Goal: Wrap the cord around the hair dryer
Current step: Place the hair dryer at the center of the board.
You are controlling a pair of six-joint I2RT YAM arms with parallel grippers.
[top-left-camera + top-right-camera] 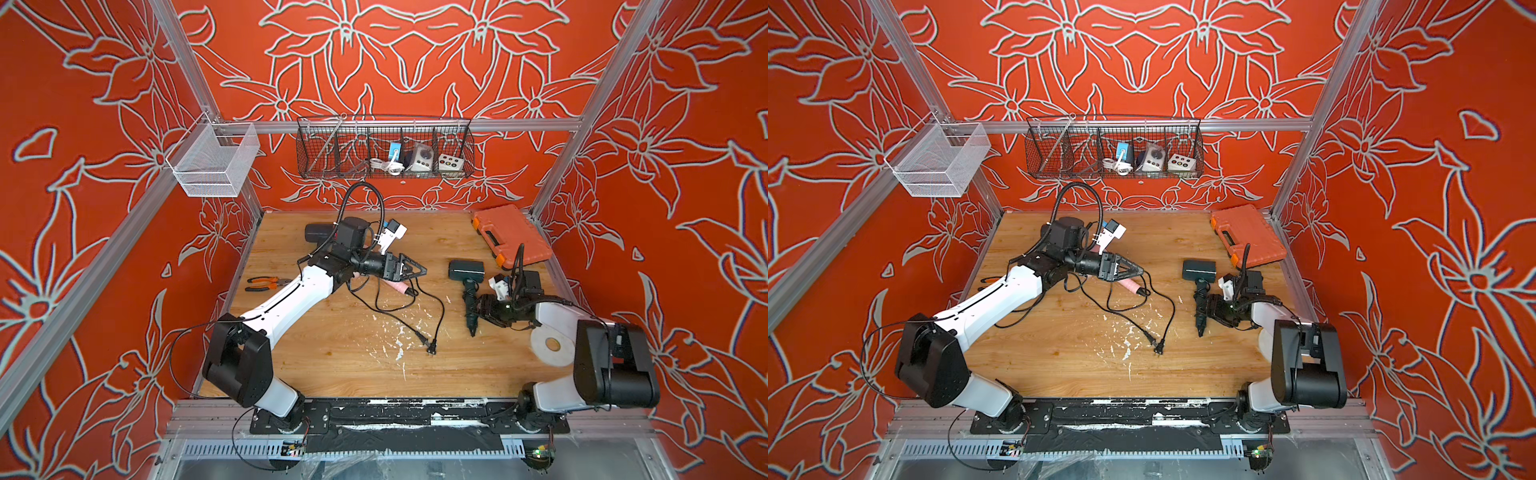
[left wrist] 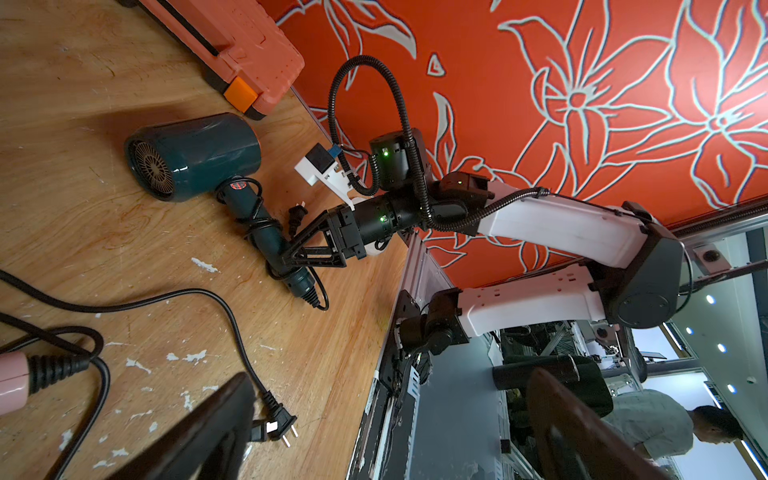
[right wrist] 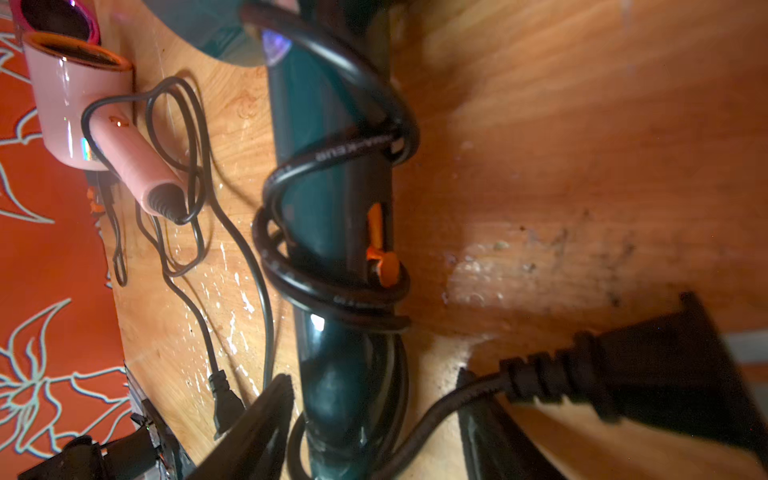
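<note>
A dark teal hair dryer [image 1: 466,271] [image 1: 1199,270] [image 2: 195,156] lies at the right of the table, its black cord [image 3: 332,286] coiled round the handle [image 3: 328,199]. My right gripper [image 1: 473,309] [image 1: 1204,308] [image 3: 365,428] straddles the lower handle, open, with gaps either side. That cord's plug [image 3: 648,374] [image 2: 297,214] sits beside one finger. A pink hair dryer [image 1: 397,287] [image 3: 83,108] lies mid-table, mostly hidden under my left arm, its cord [image 1: 432,307] loose, its plug [image 1: 432,347] [image 2: 278,428] on the wood. My left gripper [image 1: 419,270] [image 1: 1138,271] [image 2: 386,436] hovers open above it.
An orange tool case [image 1: 513,237] sits at the back right corner. Orange-handled pliers [image 1: 266,284] lie by the left wall. A black wire basket [image 1: 384,149] and a white mesh basket [image 1: 216,160] hang on the rails. White flecks dot the front of the table.
</note>
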